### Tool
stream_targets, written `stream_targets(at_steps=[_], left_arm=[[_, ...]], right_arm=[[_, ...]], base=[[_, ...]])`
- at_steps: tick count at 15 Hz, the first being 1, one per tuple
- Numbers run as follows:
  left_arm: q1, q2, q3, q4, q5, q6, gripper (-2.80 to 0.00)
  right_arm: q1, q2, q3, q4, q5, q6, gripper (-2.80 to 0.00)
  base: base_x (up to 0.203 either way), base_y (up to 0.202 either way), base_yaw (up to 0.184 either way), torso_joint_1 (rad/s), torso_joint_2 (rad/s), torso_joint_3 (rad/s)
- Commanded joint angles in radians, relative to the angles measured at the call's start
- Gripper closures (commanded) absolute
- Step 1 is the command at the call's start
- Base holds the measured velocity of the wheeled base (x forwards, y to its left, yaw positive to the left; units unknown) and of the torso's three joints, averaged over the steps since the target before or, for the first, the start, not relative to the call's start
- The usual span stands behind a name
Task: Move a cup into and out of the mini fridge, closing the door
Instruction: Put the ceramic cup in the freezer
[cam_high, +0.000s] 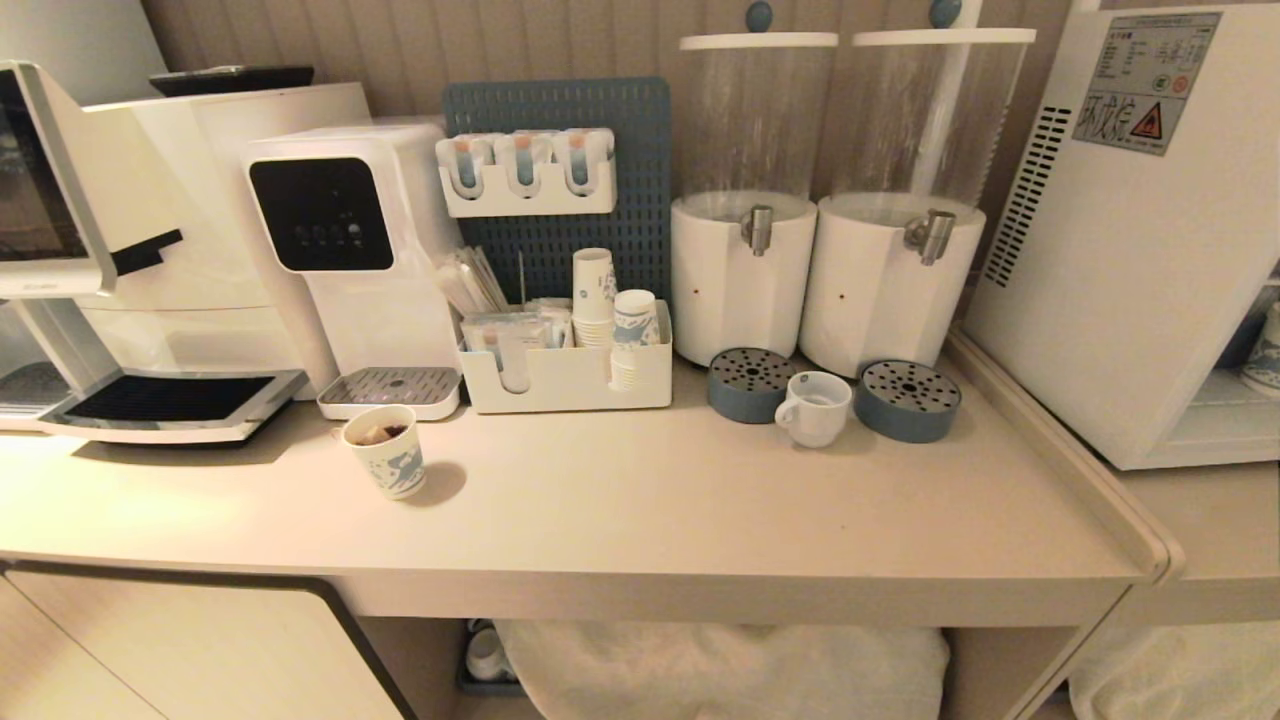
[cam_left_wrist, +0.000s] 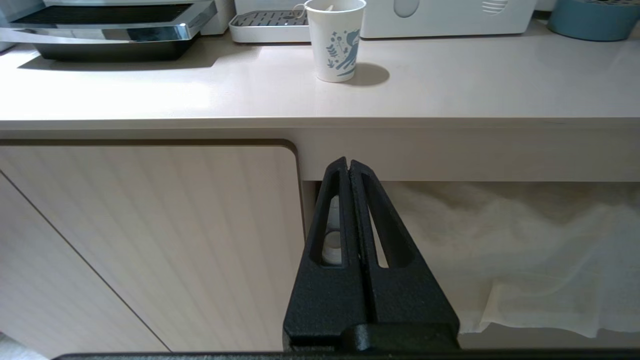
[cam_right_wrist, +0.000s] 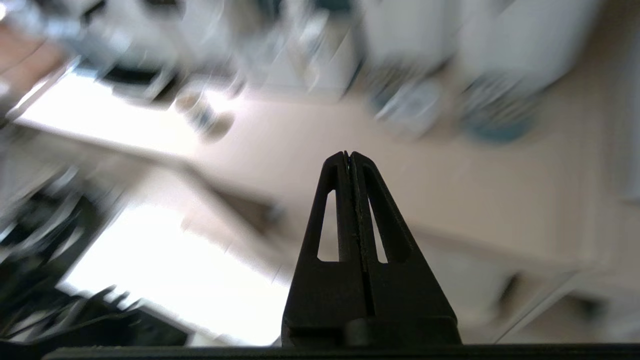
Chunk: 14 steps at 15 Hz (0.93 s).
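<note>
Beige matte desk (cam_high: 620, 520) carries the squat white ceramic cup (cam_high: 815, 407) left of the boxy mini fridge (cam_high: 1130, 250); left hand (cam_left_wrist: 348, 162) and right hand (cam_right_wrist: 348, 155) both pressed together, empty.

1. This is a self-service drinks corner, such as an office pantry or a hotel refreshment bar.
2. A coffee machine (cam_high: 150, 250) and a hot-water dispenser (cam_high: 345, 240) stand along the beige counter (cam_high: 650, 520).
3. Two tapped beverage dispensers (cam_high: 745, 200) with drip trays (cam_high: 750, 383) sit by the wall.
4. An organiser (cam_high: 565, 375) holds stacked paper cups (cam_high: 594, 295) and sachets.
5. A mini fridge (cam_high: 1130, 230) stands at the right.
</note>
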Motion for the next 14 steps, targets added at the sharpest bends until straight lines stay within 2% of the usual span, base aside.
stream_targets(at_steps=[1,3,4,5,6,7,9,10,12,14], left_arm=[[0.000,0.000,0.000,0.000,0.000,0.000,0.00],[0.000,0.000,0.000,0.000,0.000,0.000,0.00],[0.000,0.002,0.000,0.000,0.000,0.000,0.00],[0.000,0.000,0.000,0.000,0.000,0.000,0.00],[0.000,0.001,0.000,0.000,0.000,0.000,0.00],[0.000,0.001,0.000,0.000,0.000,0.000,0.00],[0.000,0.000,0.000,0.000,0.000,0.000,0.00],[0.000,0.000,0.000,0.000,0.000,0.000,0.00],[0.000,0.001,0.000,0.000,0.000,-0.001,0.00],[0.000,0.000,0.000,0.000,0.000,-0.003,0.00]], right_arm=[[-0.113,0.127,0.043,-0.016,0.183,-0.021,0.00],[-0.334,0.184,0.191,-0.117,0.484,-0.132,0.00],[-0.394,0.216,0.296,-0.186,0.580,-0.198,0.00],[-0.416,0.239,0.399,-0.273,0.623,-0.265,0.00],[-0.426,0.263,0.531,-0.415,0.647,-0.326,0.00],[-0.433,0.296,0.658,-0.649,0.661,-0.367,0.00],[-0.423,0.405,0.840,-1.119,0.677,-0.393,0.00],[-0.410,0.488,0.898,-1.274,0.674,-0.396,0.00],[-0.390,0.620,0.942,-1.456,0.642,-0.397,0.00],[-0.367,0.719,0.953,-1.567,0.617,-0.400,0.00]], base=[[0.000,0.000,0.000,0.000,0.00,0.000],[0.000,0.000,0.000,0.000,0.00,0.000],[0.000,0.000,0.000,0.000,0.00,0.000],[0.000,0.000,0.000,0.000,0.00,0.000],[0.000,0.000,0.000,0.000,0.00,0.000],[0.000,0.000,0.000,0.000,0.00,0.000],[0.000,0.000,0.000,0.000,0.00,0.000],[0.000,0.000,0.000,0.000,0.00,0.000],[0.000,0.000,0.000,0.000,0.00,0.000],[0.000,0.000,0.000,0.000,0.00,0.000]])
